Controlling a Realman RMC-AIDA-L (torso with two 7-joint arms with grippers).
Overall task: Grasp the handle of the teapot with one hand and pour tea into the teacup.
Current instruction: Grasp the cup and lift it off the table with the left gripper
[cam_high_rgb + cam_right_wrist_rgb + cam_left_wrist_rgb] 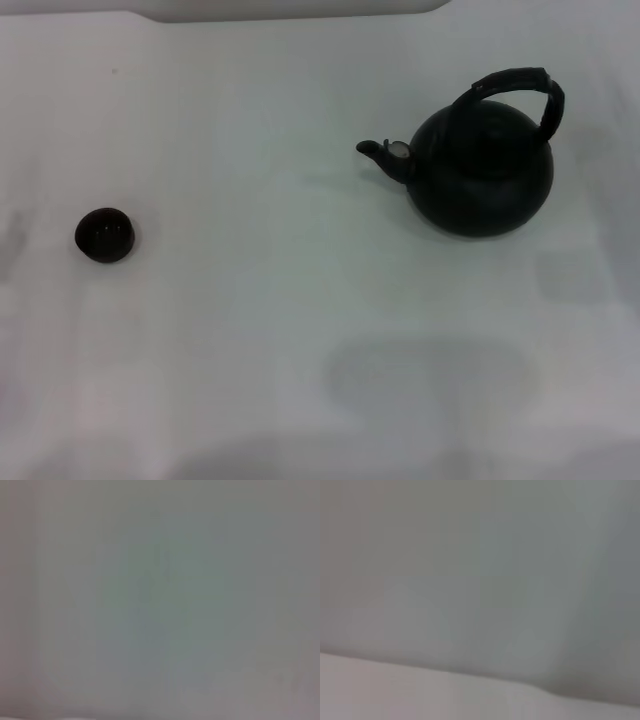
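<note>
Starting from zero as I judge it: nothing grasped, nothing poured. Neither of my grippers shows in the head view, and both wrist views give only blank pale surface, so I can't tell how their fingers stand. The teapot sits upright on the white table, toward my right and far side, spout pointing to my left, pale cap on it. The handle arches over the top, free and untouched. The teacup stands well apart on my left, upright. Left to do: reach, grip handle, lift, carry across, tilt. Nothing stands between pot and cup; a pale raised edge runs along the far side.
</note>
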